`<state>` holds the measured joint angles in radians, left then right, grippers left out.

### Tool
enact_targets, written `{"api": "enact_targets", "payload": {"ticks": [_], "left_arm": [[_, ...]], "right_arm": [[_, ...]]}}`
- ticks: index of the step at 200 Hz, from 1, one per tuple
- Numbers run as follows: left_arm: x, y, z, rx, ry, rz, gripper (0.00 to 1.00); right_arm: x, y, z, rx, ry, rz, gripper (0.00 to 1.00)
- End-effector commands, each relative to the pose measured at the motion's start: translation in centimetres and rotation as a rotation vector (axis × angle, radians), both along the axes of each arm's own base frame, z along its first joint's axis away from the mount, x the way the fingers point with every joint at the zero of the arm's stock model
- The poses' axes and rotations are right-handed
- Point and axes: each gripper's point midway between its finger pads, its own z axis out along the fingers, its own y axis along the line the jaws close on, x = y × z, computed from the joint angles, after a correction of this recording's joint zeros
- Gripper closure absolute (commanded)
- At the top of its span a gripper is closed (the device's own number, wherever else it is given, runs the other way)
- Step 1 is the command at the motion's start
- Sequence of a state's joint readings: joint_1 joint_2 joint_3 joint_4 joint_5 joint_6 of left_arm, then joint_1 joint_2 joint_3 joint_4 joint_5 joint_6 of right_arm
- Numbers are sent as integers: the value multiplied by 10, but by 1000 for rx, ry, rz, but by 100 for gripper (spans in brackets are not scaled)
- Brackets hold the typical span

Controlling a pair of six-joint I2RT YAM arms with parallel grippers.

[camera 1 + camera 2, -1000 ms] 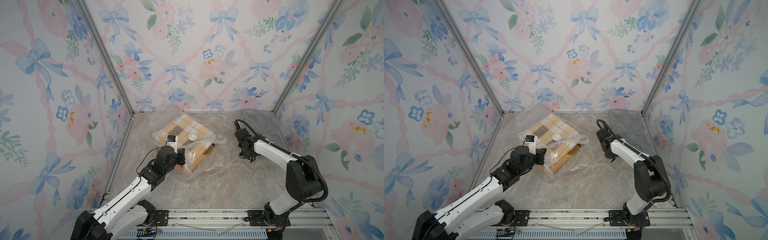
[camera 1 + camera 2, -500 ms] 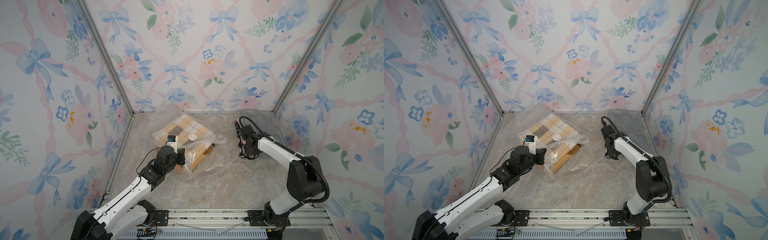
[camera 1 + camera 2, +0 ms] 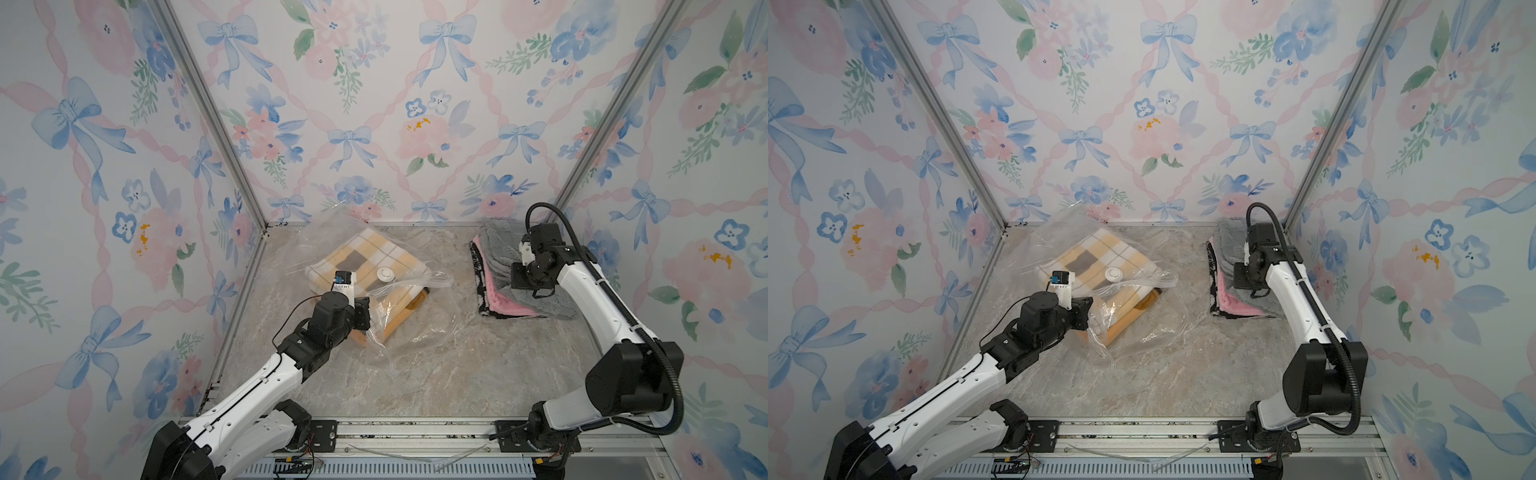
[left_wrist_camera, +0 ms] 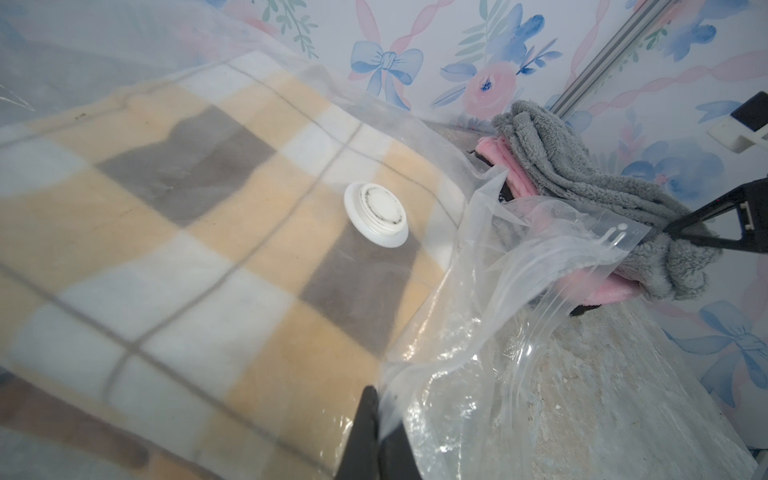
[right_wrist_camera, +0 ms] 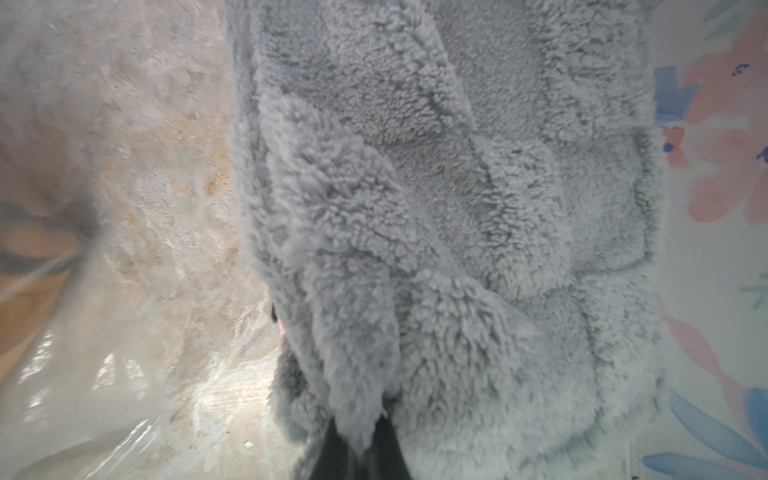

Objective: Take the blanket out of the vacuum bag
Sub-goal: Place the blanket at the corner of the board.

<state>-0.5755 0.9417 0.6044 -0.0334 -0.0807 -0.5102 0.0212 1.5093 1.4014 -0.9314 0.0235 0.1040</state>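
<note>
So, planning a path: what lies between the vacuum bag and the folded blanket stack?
Only a bare strip of marble tabletop, seen in both top views.

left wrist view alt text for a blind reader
A checked yellow, grey and white blanket lies inside a clear vacuum bag with a white valve cap; the left claw pinches its plastic. Folded grey and pink fleeces lie beyond.

clear vacuum bag [image 3: 432, 326], yellow-grey checked blanket [image 3: 365, 257], grey fleece [image 3: 498, 237]

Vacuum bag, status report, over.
Left tool shut on vacuum bag edge. Right tool shut on grey blanket, side pile. Checked blanket inside bag.
</note>
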Motion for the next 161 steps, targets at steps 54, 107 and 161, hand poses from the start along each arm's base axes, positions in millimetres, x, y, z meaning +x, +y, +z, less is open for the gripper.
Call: {"api": "enact_targets", "payload": {"ticks": [54, 107, 161], "left_arm": [[-1, 0, 2, -19, 19, 3, 100], [0, -3, 3, -20, 23, -8, 100], [0, -1, 2, -6, 29, 2, 100]], "right_arm": [[-17, 30, 21, 268, -27, 7, 100], [-25, 38, -49, 215, 93, 20, 97], [-24, 51, -68, 200, 121, 79, 46]]}}
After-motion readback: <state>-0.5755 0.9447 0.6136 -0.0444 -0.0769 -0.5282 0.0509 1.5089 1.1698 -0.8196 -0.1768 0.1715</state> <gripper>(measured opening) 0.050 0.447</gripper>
